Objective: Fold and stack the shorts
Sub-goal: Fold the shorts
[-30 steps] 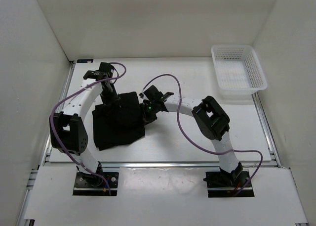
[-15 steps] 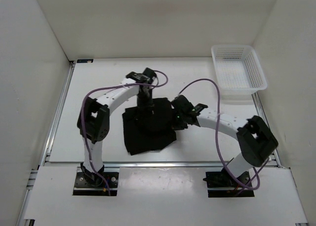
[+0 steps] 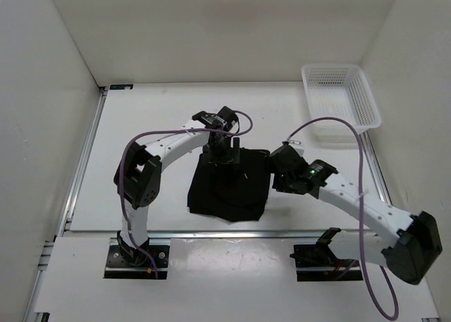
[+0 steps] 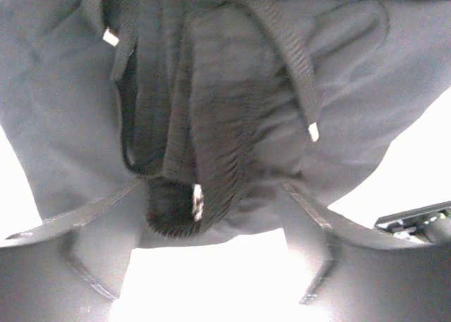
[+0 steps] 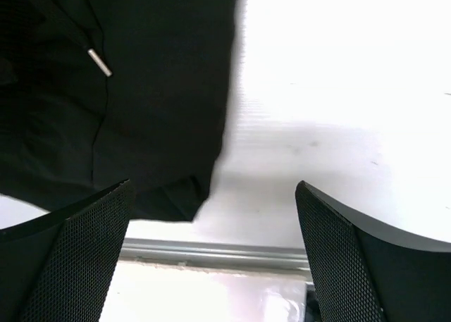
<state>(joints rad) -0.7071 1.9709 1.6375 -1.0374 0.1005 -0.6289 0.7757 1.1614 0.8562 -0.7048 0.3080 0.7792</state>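
Black soft fabric: the shorts (image 3: 231, 189) lie folded in a rough square at the middle of the white counter (image 3: 141, 125). My left end effector (image 3: 225, 156) sits over their far edge, spread wide, with the ribbed waistband (image 4: 176, 195) bunched between its fingers (image 4: 99, 227). I cannot say for sure whether they press on it. My right end effector (image 3: 275, 169) is just beside the shorts' right edge, spread wide and holding nothing. A white mesh basket (image 3: 340, 100) stands in the far right corner.

Left tool (image 4: 210, 188) pointing down at far edge of shorts (image 3: 229, 192), fingers spread, cloth bunched between them. Right tool (image 5: 211, 192) raised at shorts' right edge, fingers apart.
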